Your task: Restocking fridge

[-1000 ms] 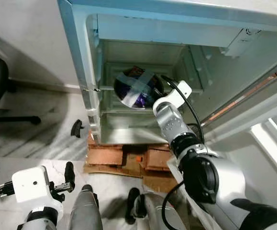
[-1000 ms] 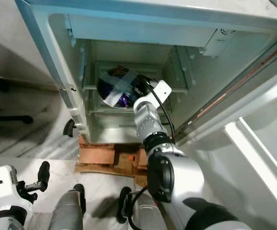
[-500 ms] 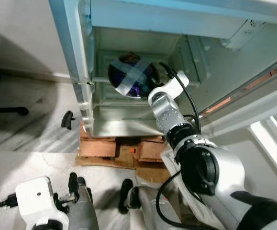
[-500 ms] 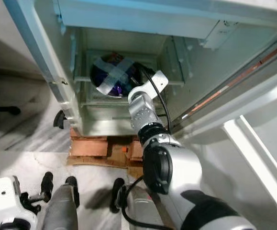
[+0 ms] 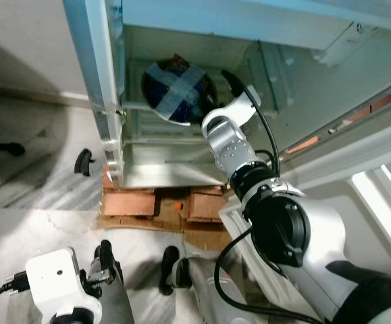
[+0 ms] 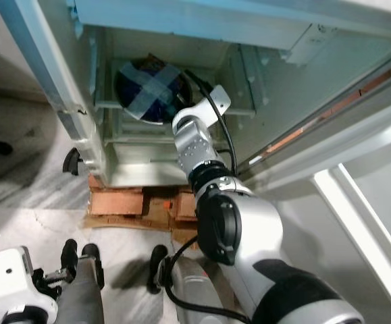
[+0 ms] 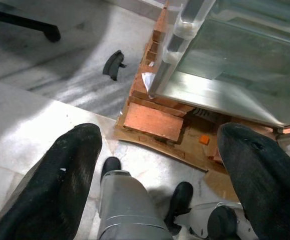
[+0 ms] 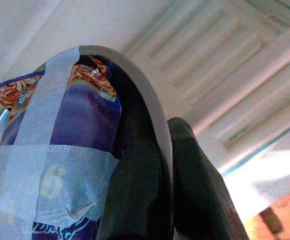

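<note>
The right tool [image 8: 157, 165] is pinching the dark rim of a bowl [image 5: 176, 93], one black finger [image 8: 197, 190] on each side of the edge, and is holding it inside the open fridge [image 5: 202, 121]. The bowl is tilted with its mouth toward the camera; a purple snack packet [image 8: 74, 130] is sitting in it, strapped down by two crossed strips of pale tape [image 5: 179, 94]. In the head views the bowl is hanging at the level of a shelf ledge [image 5: 133, 106] in the left part of the compartment, against the back wall; whether it is resting on the shelf cannot be told.

Compared with the earlier frames, the right arm is reaching further in and the bowl is sitting higher and more to the left in the picture, closer to the fridge's left wall. Part of that shift is the camera's own, since the fridge frame, the bricks [image 5: 129, 201] under it and the floor are all sliding too. My reading is that the placing step is nearly done, with the release not yet made.

The left tool [image 7: 160, 165] is hanging low beside the robot's leg, its fingers spread wide and gripping nothing, pointing down at the marble floor [image 7: 39, 115].
</note>
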Available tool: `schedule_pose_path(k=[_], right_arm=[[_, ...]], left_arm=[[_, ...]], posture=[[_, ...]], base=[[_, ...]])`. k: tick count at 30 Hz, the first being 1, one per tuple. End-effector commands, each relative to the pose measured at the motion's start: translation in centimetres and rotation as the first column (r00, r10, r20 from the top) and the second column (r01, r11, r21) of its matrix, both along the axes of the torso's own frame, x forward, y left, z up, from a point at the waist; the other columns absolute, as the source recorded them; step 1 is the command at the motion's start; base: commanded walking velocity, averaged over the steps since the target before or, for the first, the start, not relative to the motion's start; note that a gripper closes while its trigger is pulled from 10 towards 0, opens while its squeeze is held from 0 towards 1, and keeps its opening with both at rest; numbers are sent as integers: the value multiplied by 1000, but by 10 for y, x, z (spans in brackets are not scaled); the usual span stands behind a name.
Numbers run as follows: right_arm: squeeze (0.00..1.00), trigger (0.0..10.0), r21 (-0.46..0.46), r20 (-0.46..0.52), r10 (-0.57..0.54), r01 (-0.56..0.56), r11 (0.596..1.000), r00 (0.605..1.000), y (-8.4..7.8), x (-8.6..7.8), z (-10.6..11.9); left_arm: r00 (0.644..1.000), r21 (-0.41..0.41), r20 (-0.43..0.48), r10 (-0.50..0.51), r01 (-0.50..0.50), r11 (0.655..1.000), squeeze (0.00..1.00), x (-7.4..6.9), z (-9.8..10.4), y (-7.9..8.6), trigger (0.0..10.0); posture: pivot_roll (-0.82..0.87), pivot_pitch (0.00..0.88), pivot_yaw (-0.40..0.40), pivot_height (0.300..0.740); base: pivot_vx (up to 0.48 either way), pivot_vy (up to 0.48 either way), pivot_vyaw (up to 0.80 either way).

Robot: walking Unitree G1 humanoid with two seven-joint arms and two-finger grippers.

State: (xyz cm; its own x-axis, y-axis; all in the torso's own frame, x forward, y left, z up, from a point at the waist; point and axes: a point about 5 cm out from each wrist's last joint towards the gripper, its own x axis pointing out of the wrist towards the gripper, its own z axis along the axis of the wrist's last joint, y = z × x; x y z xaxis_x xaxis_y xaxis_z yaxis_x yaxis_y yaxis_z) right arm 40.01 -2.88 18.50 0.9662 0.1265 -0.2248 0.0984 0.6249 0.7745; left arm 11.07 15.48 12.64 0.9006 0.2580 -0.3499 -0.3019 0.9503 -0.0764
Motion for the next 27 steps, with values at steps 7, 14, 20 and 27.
schedule_pose_path(k=[7, 14, 20, 27], right_arm=[[0, 10000, -34, -41, 186, -187, 982, 982, 77, -31, 0], [0, 10000, -62, 81, 245, -241, 969, 966, 75, -26, 11], [0, 10000, -141, 147, 300, -280, 950, 942, 63, -22, 7], [0, 10000, -293, 189, 316, -254, 922, 930, 35, -13, -1]], left_arm=[[999, -9, -27, 41, -41, 999, 0, -2, -5, -1, 10000], [999, -9, 3, 32, -32, 999, 0, 7, -5, -1, 10000], [999, 14, 45, -6, 5, 1000, 0, 23, -7, 2, 10000], [995, 23, 87, -47, 45, 999, 0, 45, -10, 4, 10000]], posture=[[383, 375, -294, 740], [370, 351, -286, 740], [348, 305, -280, 740], [308, 237, -251, 740]], base=[[0, 0, 0], [0, 0, 0], [0, 0, 0], [0, 0, 0]])
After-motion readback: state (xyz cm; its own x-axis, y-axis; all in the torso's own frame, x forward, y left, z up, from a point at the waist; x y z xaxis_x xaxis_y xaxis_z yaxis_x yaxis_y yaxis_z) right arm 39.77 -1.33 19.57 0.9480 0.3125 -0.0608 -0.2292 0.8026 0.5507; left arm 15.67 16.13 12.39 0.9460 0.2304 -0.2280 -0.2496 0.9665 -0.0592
